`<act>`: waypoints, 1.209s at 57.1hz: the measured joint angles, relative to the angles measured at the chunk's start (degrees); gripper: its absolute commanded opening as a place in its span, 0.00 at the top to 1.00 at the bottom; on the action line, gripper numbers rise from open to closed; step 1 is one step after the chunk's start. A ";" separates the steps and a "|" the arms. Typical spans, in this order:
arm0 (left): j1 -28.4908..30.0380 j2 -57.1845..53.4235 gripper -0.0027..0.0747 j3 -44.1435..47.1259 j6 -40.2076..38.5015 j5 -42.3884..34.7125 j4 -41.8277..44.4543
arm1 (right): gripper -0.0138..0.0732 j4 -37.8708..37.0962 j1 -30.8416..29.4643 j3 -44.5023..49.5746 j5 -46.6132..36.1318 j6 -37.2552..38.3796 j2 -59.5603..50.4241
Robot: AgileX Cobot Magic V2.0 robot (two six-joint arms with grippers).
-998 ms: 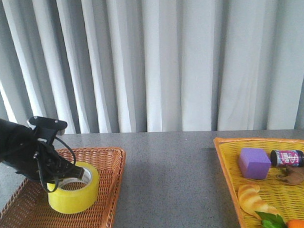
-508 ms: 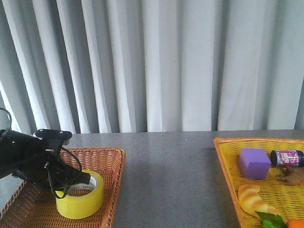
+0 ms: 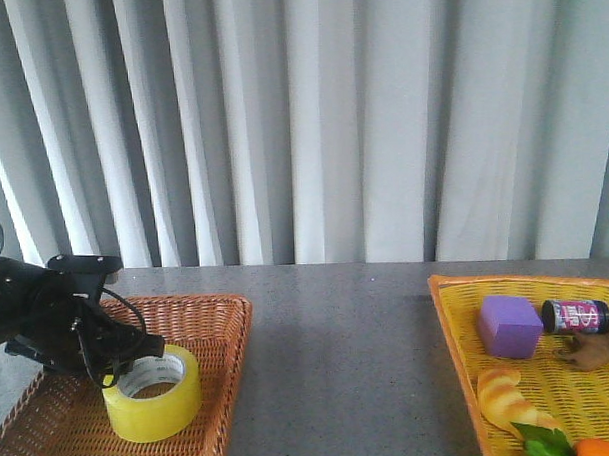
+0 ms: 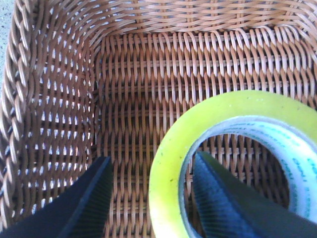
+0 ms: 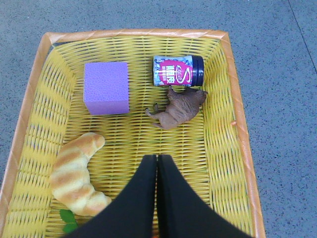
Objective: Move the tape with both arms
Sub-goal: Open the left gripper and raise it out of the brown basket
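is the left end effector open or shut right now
Open. In the left wrist view the left end effector has its fingers spread apart, one outside the tape and one inside its core.

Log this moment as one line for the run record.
left gripper: open, fingers straddling tape wall | tape: resting in brown basket | right gripper: shut, empty, above yellow basket

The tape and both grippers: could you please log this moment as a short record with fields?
tape: yellow roll lying flat in the brown wicker basket
left gripper: open, one finger inside the core, one outside the roll's wall
right gripper: shut, empty, above the yellow basket
yellow basket contents: purple block, can on its side, brown animal figure, croissant
handover: not yet begun
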 measured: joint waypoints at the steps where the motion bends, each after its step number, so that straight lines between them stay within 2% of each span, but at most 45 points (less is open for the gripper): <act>1: 0.00 -0.05 0.47 -0.26 0.00 0.24 -0.08 | 0.85 0.00 0.00 0.00 0.00 0.00 0.00; 13: 0.00 -4.56 0.49 -3.84 0.00 0.93 -0.10 | 0.85 0.00 0.00 0.00 0.00 0.00 0.00; 20: 0.00 -10.85 0.54 -6.83 0.65 0.85 -0.10 | 0.85 0.00 0.00 0.00 0.00 0.00 0.00; 26: 0.00 -16.99 0.65 -7.98 1.36 -0.13 -0.10 | 0.85 0.00 0.00 0.00 0.00 0.00 0.00; 38: 0.00 -28.22 0.98 -8.35 1.82 -2.32 -0.15 | 0.85 0.00 0.00 0.00 0.00 0.00 0.00; 54: 0.00 -31.24 0.97 -8.35 2.82 -2.37 -0.15 | 0.85 0.00 0.00 0.00 0.00 0.00 0.00; 69: 0.00 -31.48 0.97 -8.35 2.82 3.80 -0.26 | 0.85 0.00 0.00 0.00 0.00 0.00 0.00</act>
